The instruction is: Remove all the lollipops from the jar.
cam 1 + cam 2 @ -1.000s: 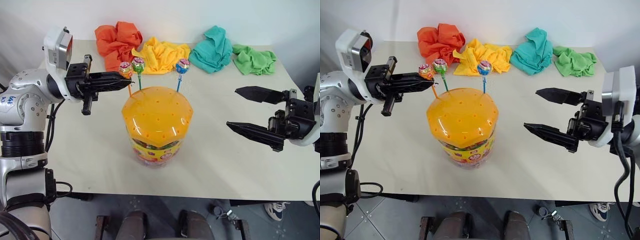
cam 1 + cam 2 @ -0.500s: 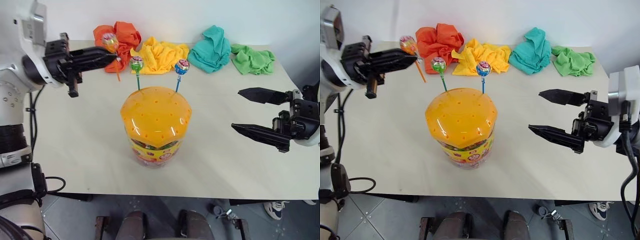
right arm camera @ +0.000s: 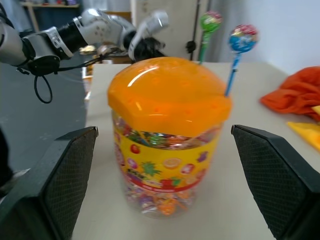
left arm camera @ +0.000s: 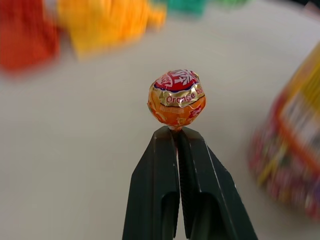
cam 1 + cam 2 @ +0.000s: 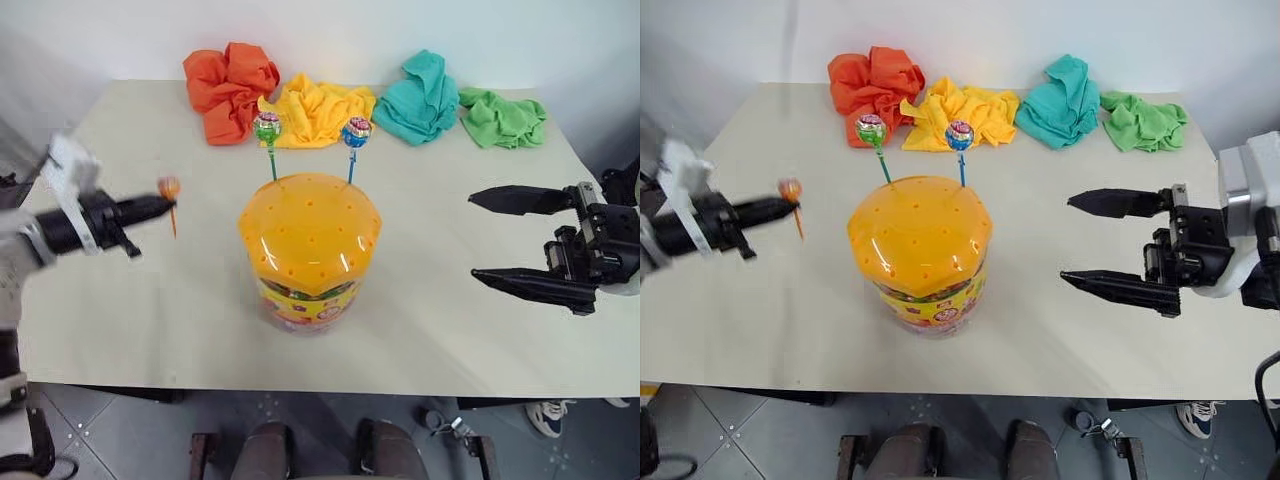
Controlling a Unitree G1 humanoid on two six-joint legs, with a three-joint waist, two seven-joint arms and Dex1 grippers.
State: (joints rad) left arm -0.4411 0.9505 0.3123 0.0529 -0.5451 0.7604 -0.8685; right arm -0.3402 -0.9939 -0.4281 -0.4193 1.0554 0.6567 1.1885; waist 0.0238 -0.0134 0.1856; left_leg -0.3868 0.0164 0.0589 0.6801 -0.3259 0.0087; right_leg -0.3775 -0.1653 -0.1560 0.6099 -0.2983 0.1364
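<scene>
The jar (image 5: 310, 250), a clear tub with a domed orange lid and a colourful label, stands mid-table. A green lollipop (image 5: 267, 128) and a blue lollipop (image 5: 356, 132) stick up from holes at the far side of its lid. My left gripper (image 5: 160, 205) is out to the left of the jar, low over the table, shut on the stick of the orange lollipop (image 4: 176, 97), whose head sits just past the fingertips. Right of the jar my right gripper (image 5: 500, 236) stands open, its fingers (image 3: 270, 185) either side of the jar in the right wrist view and clear of it.
Four crumpled cloths lie along the table's far edge: orange (image 5: 228, 85), yellow (image 5: 318, 110), teal (image 5: 423, 95) and green (image 5: 503, 118). Bare tabletop (image 5: 150, 300) spreads left of and in front of the jar.
My left gripper lifted the orange lollipop out of the lid, then swung it left and down towards the table. The right gripper has stayed open in place.
</scene>
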